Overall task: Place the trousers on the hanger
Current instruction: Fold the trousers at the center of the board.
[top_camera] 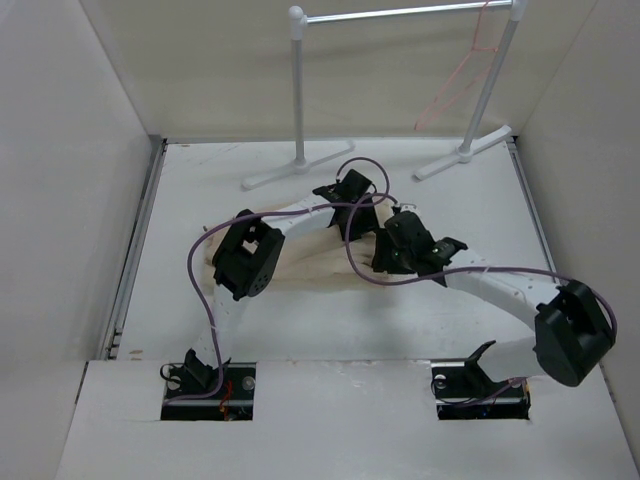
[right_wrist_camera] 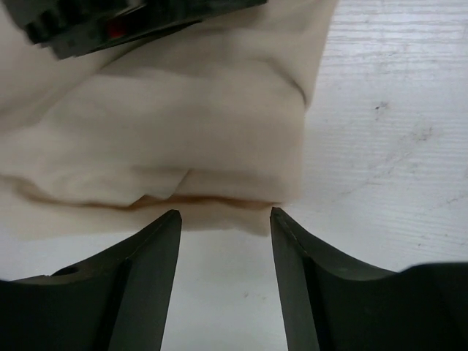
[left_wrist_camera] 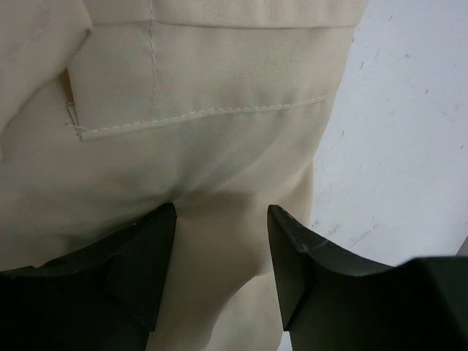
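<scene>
The beige trousers [top_camera: 305,262] lie folded on the table's middle, mostly under my two arms. The pink-red wire hanger [top_camera: 455,88] hangs from the right end of the white rack's bar, far from both grippers. My left gripper [top_camera: 352,190] is open right above the trousers [left_wrist_camera: 183,146], next to a stitched pocket flap, with cloth lying between its fingers. My right gripper [top_camera: 398,248] is open and empty, its fingertips [right_wrist_camera: 174,219] just short of a folded edge of the trousers [right_wrist_camera: 168,139], above bare table.
The white pipe garment rack [top_camera: 298,90] stands at the back with two feet on the table. White walls close in the left, right and back. Part of my left arm [right_wrist_camera: 110,22] shows at the top of the right wrist view.
</scene>
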